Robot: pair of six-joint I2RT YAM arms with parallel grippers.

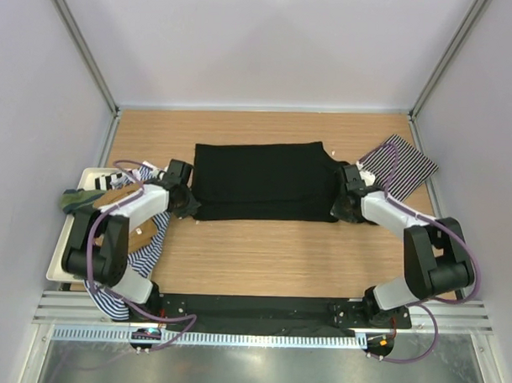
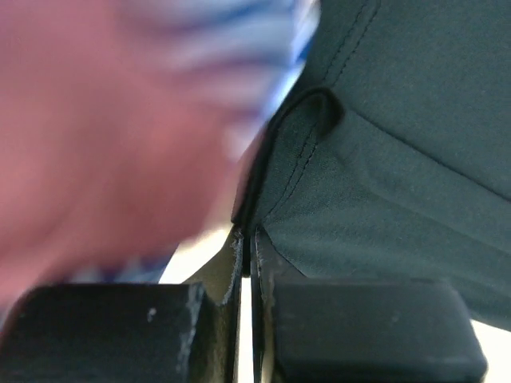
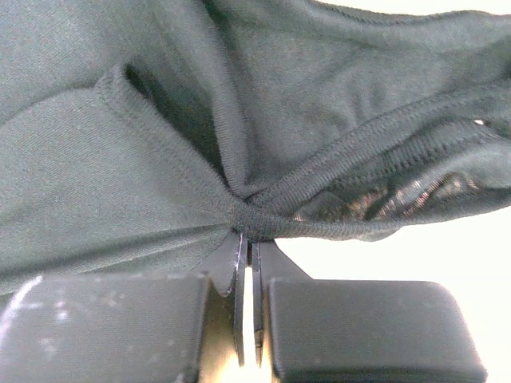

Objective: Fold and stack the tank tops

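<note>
Your black tank top (image 1: 265, 179) lies spread as a wide rectangle across the middle of the worktop (image 1: 262, 259). Your left gripper (image 1: 185, 202) is pinched tight on its near left corner, the hem caught between the fingers (the wrist view shows no gap). Your right gripper (image 1: 344, 207) is closed just as tightly on the near right corner, bunching the seam there. The finely striped tank top (image 1: 404, 163) sits by the far right edge, just beside the black one. On your left, a blue-and-white striped top (image 1: 149, 251) hangs over the white tray (image 1: 60, 260), with a green one (image 1: 73, 200) at the tray's outer edge.
</note>
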